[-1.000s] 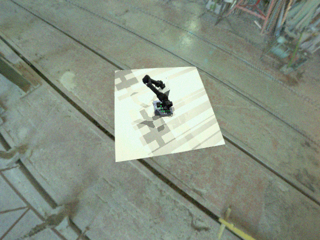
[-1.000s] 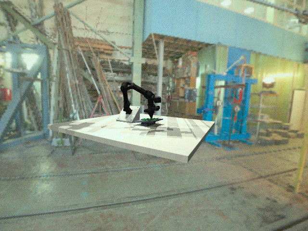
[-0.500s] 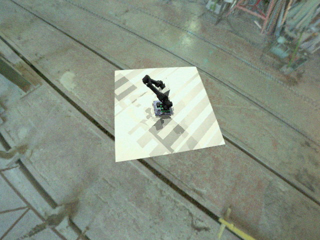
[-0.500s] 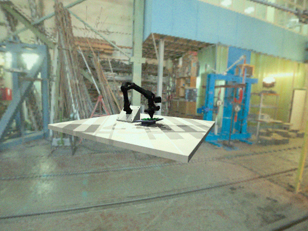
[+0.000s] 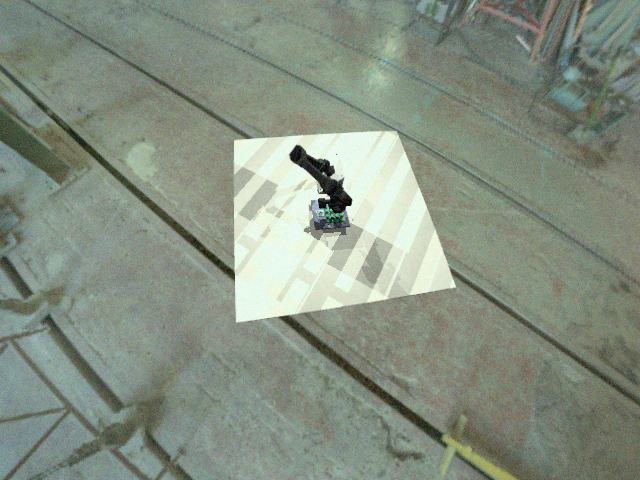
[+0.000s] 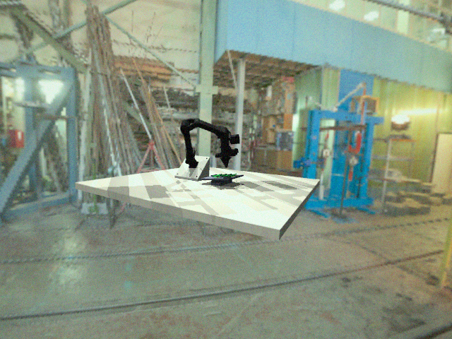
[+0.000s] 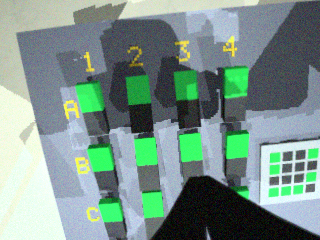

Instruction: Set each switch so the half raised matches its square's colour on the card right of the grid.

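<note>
The grey switch panel [image 5: 342, 224] [image 6: 216, 179] [image 7: 50, 60] lies on the pale table. The wrist view shows columns 1 to 4 and rows A, B and C of rocker switches, each half green and half dark grey. In row A, switch A1 [image 7: 91, 97] and switch A4 [image 7: 236, 82] show bright green halves. Switch A2 [image 7: 139, 102] and switch A3 [image 7: 186, 97] lie in shadow with tall dark near halves. The small card [image 7: 292, 170] of green and grey squares sits right of the grid. My gripper [image 5: 334, 205] [image 6: 224, 163] [image 7: 199, 185] is shut and empty. It hangs a little above the panel, over its nearer rows, and hides the switches there.
The panel rests near the middle of a patterned white table [image 5: 268, 289] [image 6: 237, 215]. The arm's wedge-shaped base [image 6: 193, 169] stands just behind the panel. A factory hall lies all around and below.
</note>
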{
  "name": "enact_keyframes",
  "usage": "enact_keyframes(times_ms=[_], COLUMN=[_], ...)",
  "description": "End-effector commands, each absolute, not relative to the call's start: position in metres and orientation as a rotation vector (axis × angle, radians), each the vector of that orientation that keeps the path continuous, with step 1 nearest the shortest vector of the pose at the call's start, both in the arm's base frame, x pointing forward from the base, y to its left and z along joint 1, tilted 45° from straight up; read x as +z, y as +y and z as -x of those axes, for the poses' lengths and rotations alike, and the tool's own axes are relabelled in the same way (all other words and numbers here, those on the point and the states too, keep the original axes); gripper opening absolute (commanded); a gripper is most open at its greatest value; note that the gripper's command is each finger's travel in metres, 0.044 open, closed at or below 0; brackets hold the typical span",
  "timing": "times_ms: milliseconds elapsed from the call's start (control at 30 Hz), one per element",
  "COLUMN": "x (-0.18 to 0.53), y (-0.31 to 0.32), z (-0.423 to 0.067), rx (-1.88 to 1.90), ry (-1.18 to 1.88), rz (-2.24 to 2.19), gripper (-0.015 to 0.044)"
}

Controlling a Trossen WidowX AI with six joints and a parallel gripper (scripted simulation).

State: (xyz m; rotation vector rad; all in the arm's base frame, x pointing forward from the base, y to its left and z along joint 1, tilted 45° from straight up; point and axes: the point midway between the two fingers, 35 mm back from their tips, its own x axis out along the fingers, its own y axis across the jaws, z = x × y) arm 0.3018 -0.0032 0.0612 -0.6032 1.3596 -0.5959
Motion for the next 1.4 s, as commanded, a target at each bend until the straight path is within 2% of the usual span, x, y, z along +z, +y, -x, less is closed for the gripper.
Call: enact_keyframes(times_ms=[0,300,467,1367], x=[0.072,0.092,0.068,0.051], y=[0.003,-0.017,-0.042,-0.059], z=[-0.298,-0.296,-0.301,-0.304], rx=[-0.603,-0.604,-0.615,-0.615], ry=[1.361,1.361,1.384,1.383], rz=[0.594,0.595,0.589,0.59], gripper=[0.0,0.0,0.0,0.0])
